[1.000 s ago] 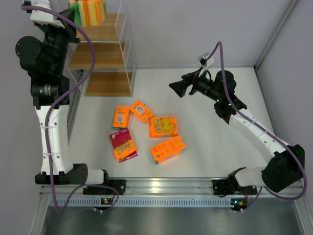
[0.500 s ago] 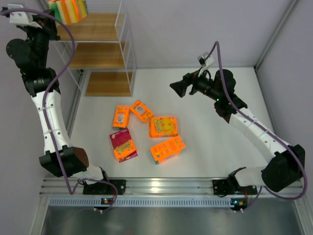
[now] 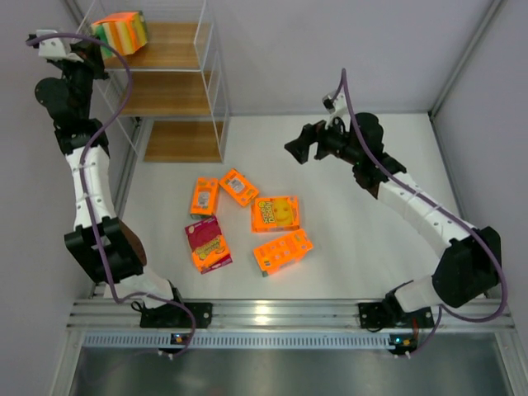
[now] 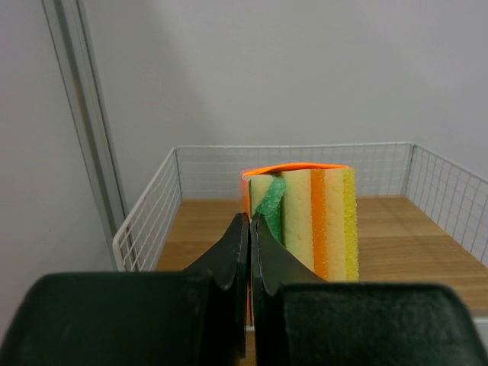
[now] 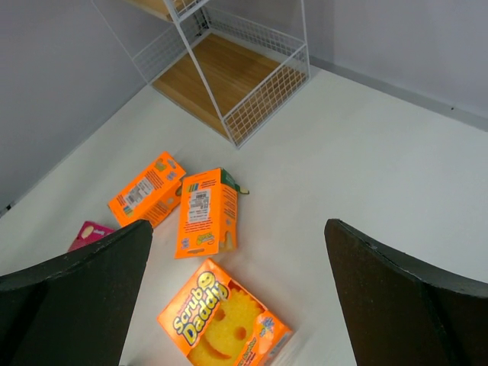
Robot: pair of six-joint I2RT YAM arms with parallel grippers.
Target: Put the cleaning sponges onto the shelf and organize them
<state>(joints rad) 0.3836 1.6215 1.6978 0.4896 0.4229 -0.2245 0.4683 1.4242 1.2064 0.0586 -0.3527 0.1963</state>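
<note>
A blocky sponge pack (image 3: 121, 33) with an orange wrap and yellow, orange and green stripes (image 4: 313, 221) hangs over the top board (image 4: 396, 236) of the white wire shelf (image 3: 177, 49). My left gripper (image 3: 99, 45) is shut on the pack's thin orange edge (image 4: 249, 217). Several more orange sponge packs lie loose on the white table, among them a smiley-face pack (image 3: 275, 214) (image 5: 225, 324) and two flat boxes (image 5: 207, 211) (image 5: 147, 191). High above them, my right gripper (image 3: 299, 148) (image 5: 238, 223) hangs open and holds nothing.
The shelf's middle board (image 3: 169, 95) and bottom board (image 3: 181, 142) (image 5: 229, 72) carry nothing. A pinkish-red pack (image 3: 208, 244) and a windowed orange pack (image 3: 282, 252) lie nearest the arm bases. Grey walls close in on the left, back and right.
My left arm has swung left and come down, carrying the striped pack from the top shelf's middle to its left end. My right gripper has shifted a little.
</note>
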